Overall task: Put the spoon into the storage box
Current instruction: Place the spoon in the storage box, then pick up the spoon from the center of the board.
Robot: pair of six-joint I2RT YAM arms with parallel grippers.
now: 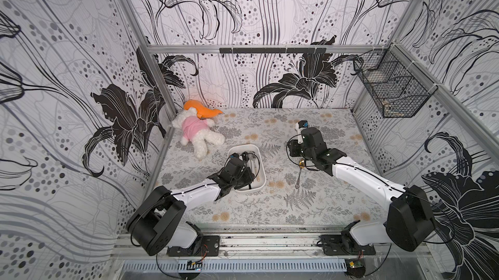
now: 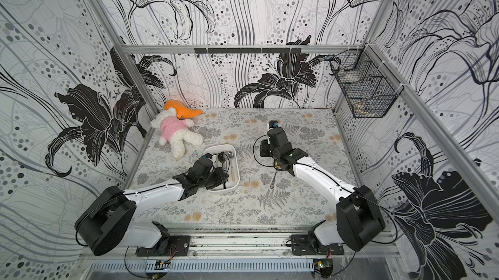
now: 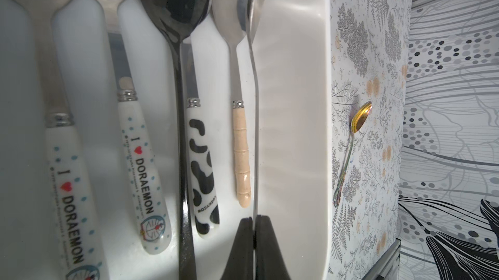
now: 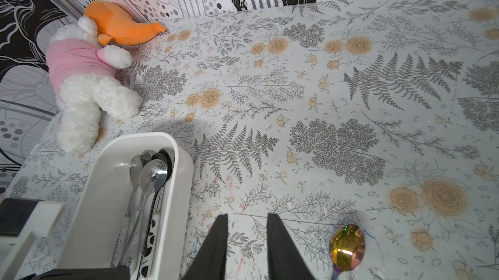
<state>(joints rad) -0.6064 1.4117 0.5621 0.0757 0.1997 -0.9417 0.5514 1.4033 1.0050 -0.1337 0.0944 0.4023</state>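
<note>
The white storage box (image 1: 244, 146) (image 2: 220, 146) (image 3: 321, 103) (image 4: 183, 162) lies mid-table with several spoons lengthwise in it. My left gripper (image 3: 253, 220) (image 1: 248, 181) (image 2: 223, 180) is over the box's near end, shut on the thin handle of a steel spoon (image 3: 255, 76) (image 4: 152, 177). That spoon is held edge-on along the box's right wall. An iridescent gold spoon (image 1: 299, 176) (image 2: 274, 178) (image 3: 360, 118) (image 4: 347, 246) lies on the table right of the box. My right gripper (image 4: 247, 215) (image 1: 294, 154) (image 2: 266, 151) hangs open and empty between the box and the gold spoon's bowl.
A white plush in a pink shirt (image 1: 197, 135) and an orange plush (image 1: 201, 109) lie in the far left corner. A black wire basket (image 1: 391, 89) hangs on the right wall. Patterned walls close in the table on three sides.
</note>
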